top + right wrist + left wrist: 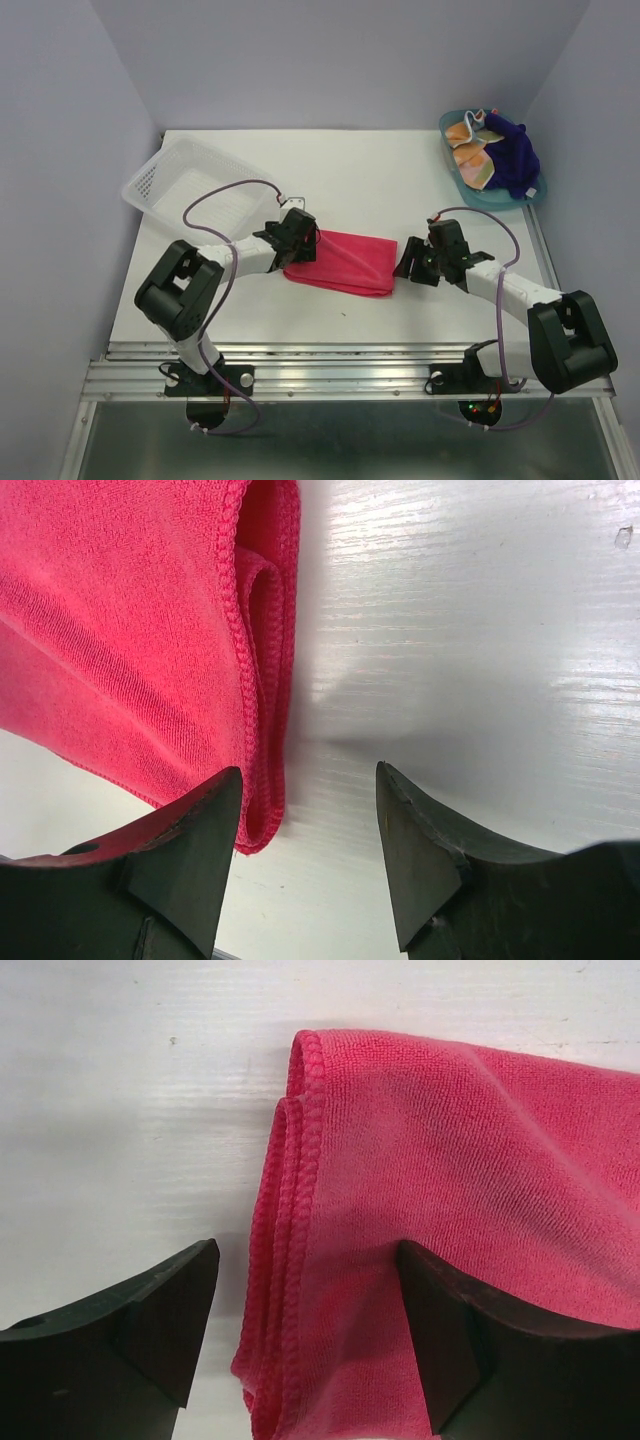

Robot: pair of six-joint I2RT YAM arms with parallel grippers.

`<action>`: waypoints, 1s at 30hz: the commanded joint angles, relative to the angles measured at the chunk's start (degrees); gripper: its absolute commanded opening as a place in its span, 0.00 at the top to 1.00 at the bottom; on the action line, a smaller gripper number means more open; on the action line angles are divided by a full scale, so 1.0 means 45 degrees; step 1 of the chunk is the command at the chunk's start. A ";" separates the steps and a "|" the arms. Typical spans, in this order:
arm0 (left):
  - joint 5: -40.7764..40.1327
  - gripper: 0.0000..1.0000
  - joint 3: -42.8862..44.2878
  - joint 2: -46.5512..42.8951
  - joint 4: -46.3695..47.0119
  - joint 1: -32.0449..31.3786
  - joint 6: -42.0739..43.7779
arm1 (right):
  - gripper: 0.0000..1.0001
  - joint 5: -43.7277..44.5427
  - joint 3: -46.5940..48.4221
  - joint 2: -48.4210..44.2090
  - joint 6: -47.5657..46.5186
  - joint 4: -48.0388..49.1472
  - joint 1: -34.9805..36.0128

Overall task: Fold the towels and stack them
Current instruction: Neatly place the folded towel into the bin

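Observation:
A pink-red towel (pixel 345 262) lies folded flat mid-table. My left gripper (pixel 300 235) is at its left end, open; in the left wrist view the towel's stitched, layered edge (pixel 290 1260) lies between the spread fingers of that gripper (pixel 305 1260), one finger on the bare table, the other over the cloth. My right gripper (pixel 412 258) is open just off the towel's right end; in the right wrist view the towel (pixel 120 610) ends beside the left finger of that gripper (pixel 310 780), with bare table between the tips. The orange dotted towel (pixel 472 150) and purple towel (pixel 512 155) lie crumpled at the far right.
Both crumpled towels rest in a teal tray (pixel 450 125) at the back right corner. A white perforated basket (pixel 185 180) sits tilted at the back left, behind the left arm. Walls enclose the table on three sides.

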 commanded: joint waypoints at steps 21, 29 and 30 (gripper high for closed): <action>-0.0763 1.00 0.1192 0.0179 -0.0851 -0.0504 0.0917 | 0.34 0.0564 -0.0237 -0.0569 -0.0068 0.0067 0.0059; -0.2545 1.00 0.1877 -0.1461 -0.1400 -0.0935 0.3671 | 0.00 0.1913 -0.0139 -0.2268 0.0225 -0.0207 0.0058; -0.2524 1.00 0.1916 -0.1753 -0.1399 -0.0954 0.4254 | 0.00 0.1991 -0.0159 -0.2424 0.0322 -0.0207 0.0058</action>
